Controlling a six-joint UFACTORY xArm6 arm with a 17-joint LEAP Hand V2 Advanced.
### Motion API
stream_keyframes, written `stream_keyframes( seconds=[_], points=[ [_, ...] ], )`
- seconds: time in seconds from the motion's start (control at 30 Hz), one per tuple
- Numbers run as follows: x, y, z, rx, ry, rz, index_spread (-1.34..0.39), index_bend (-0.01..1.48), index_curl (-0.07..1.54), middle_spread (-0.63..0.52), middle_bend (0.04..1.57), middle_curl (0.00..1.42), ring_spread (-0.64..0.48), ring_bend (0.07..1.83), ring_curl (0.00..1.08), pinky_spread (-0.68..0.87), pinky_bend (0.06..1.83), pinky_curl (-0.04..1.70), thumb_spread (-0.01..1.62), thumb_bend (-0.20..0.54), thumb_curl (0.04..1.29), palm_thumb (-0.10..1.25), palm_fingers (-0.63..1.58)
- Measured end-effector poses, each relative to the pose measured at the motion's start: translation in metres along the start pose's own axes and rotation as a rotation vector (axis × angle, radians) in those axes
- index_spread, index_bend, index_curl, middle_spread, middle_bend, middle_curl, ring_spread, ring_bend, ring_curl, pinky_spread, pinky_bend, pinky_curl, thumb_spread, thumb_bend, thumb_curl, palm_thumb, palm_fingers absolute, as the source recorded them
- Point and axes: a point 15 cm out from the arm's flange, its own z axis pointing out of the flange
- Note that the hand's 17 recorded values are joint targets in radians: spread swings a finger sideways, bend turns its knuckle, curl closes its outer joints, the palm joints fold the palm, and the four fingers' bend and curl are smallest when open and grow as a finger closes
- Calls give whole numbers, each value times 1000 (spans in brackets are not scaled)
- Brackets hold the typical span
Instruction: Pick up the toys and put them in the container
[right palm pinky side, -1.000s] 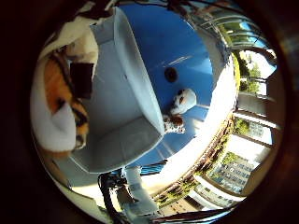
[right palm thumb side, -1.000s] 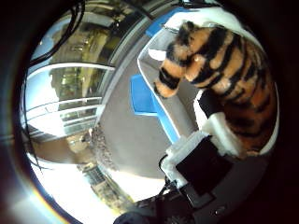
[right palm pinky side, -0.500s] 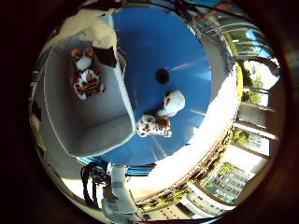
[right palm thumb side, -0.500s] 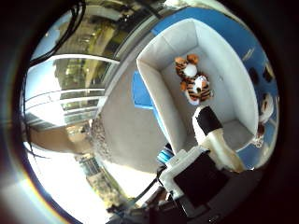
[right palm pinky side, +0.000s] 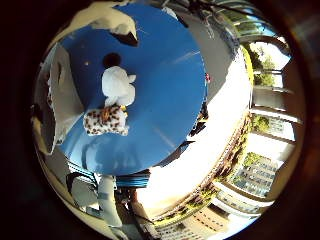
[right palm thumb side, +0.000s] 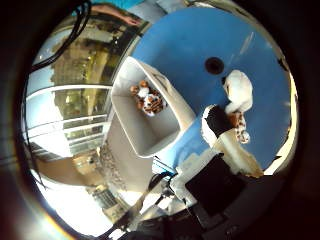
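A tiger plush (right palm thumb side: 147, 101) lies inside the white rectangular container (right palm thumb side: 131, 131), which stands on the round blue table (right palm pinky side: 170, 80). On the table beside the container are a white plush (right palm pinky side: 118, 85) and a leopard-spotted plush (right palm pinky side: 106, 120), touching each other. My hand (right palm thumb side: 222, 165) hovers well above the table and holds nothing. One white finger with a black tip (right palm thumb side: 218, 121) reaches out straight and partly covers the spotted plush in the thumb side view.
A dark round hole (right palm pinky side: 111, 60) sits in the tabletop near the white plush. Beyond the table's edge lie pale pavement, railings and buildings (right palm pinky side: 250, 170). The container stands near the table's rim.
One second ago the tiger plush was close against my palm over the container. It then lay in the container, and my hand has since risen and shifted towards the two plushes on the table.
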Motion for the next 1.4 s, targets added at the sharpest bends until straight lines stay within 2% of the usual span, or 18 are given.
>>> stream_keyframes(
  seconds=[0.27,0.43,0.53,0.57,0.6,0.63,0.67,0.7,0.77,0.87,0.97,1.1,1.4],
  points=[
    [25,-29,80,-54,-20,24,-182,188,257,36,176,342,273,441,304,486,628,375,1095,-31,474,692,156],
    [21,-32,129,-131,-39,18,-93,178,269,10,186,338,275,494,308,494,619,345,1090,-35,459,673,304],
    [18,-32,145,-161,-42,8,-74,174,266,-22,272,362,279,610,324,502,589,314,1088,-31,451,675,551],
    [16,-32,148,-166,-42,3,-110,197,271,-55,356,387,268,658,330,504,593,304,1087,-31,448,675,750],
    [15,-32,149,-169,-43,0,-177,228,280,-82,474,427,236,721,344,505,649,307,1085,-28,448,680,1076],
    [15,-31,149,-172,-45,-2,-200,203,270,-83,519,441,228,749,346,500,677,306,1084,-27,447,683,1179],
    [14,-30,149,-175,-47,-7,-233,162,282,-91,603,489,202,852,401,490,772,358,1081,-19,450,704,1275],
    [15,-29,148,-178,-48,-10,-279,165,300,-110,688,547,162,986,468,471,893,421,1072,-16,460,733,1259],
    [18,-28,144,-173,-49,-10,-352,165,293,-144,814,625,103,1140,544,448,1008,493,1061,-2,482,795,1165],
    [25,-26,127,-141,-51,4,-464,219,300,-180,951,726,39,1251,615,398,1168,586,1044,-3,517,870,1121],
    [31,-18,90,-99,-45,19,-557,286,319,-200,1030,795,-1,1298,655,358,1263,648,1051,5,546,931,1095],
    [24,10,48,-111,-54,21,-697,387,370,-220,1100,880,-46,1360,700,303,1350,722,1091,2,582,986,1034],
    [-20,64,-58,-39,-24,-44,-916,521,523,-239,1178,1002,-89,1450,761,225,1455,823,1127,-13,636,997,906]
  ],
)
